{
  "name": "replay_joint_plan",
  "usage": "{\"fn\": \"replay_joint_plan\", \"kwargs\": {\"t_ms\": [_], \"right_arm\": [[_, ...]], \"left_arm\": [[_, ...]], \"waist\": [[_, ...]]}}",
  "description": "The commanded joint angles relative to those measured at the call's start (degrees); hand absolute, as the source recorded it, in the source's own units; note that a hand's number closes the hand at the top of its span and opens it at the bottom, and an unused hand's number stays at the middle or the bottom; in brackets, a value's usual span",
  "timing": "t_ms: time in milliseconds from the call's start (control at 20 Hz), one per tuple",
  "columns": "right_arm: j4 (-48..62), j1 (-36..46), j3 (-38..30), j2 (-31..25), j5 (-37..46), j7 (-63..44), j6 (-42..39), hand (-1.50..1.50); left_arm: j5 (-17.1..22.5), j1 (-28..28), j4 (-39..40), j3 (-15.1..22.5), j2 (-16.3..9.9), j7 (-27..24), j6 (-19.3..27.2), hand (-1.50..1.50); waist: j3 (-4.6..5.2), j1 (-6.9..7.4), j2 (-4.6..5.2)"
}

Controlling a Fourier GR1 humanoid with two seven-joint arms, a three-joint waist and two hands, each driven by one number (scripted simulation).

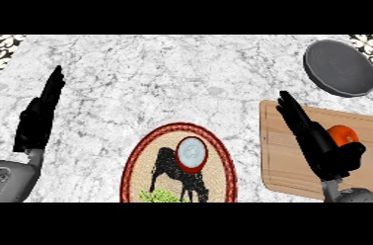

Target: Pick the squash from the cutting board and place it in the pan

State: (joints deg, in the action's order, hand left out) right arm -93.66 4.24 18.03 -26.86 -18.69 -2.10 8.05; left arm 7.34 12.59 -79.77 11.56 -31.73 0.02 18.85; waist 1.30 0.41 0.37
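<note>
the squash (pixel 343 134) is lying on the board (pixel 280 155) at the right of the worktop (pixel 182 76), partly hidden behind the right hand (pixel 315 138). that hand is hovering over the board with fingers straight and close together, holding nothing, just beside the squash. the pan (pixel 338 67) is sitting beyond the board, near the far right corner. the left hand (pixel 40 115) is resting open at the left edge, fingers up. a bowl (pixel 192 154) is standing on a round mat (pixel 179 165) in the middle.
</note>
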Motion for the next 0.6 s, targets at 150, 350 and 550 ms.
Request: {"fn": "replay_joint_plan", "kwargs": {"t_ms": [150, 350, 550], "right_arm": [[16.25, 10.64, -8.31, -12.86, -8.59, -3.19, -21.15, -1.50], [13.40, 12.99, -2.21, -28.60, 15.20, 1.33, -19.97, 1.50], [35.07, 8.98, -8.89, -20.29, 12.14, 21.91, -17.52, -1.50]], "left_arm": [[2.56, 1.54, -3.26, 3.60, 2.36, 1.67, -6.74, 0.00], [3.67, 0.54, -4.32, 6.91, 5.15, 2.21, -8.35, 0.00], [5.65, 0.94, -6.24, 6.67, 4.43, 6.10, -10.77, 0.00]], "waist": [[-1.45, 1.39, 0.61], [-0.62, 2.67, 0.66], [-1.78, 1.70, 0.62]]}}
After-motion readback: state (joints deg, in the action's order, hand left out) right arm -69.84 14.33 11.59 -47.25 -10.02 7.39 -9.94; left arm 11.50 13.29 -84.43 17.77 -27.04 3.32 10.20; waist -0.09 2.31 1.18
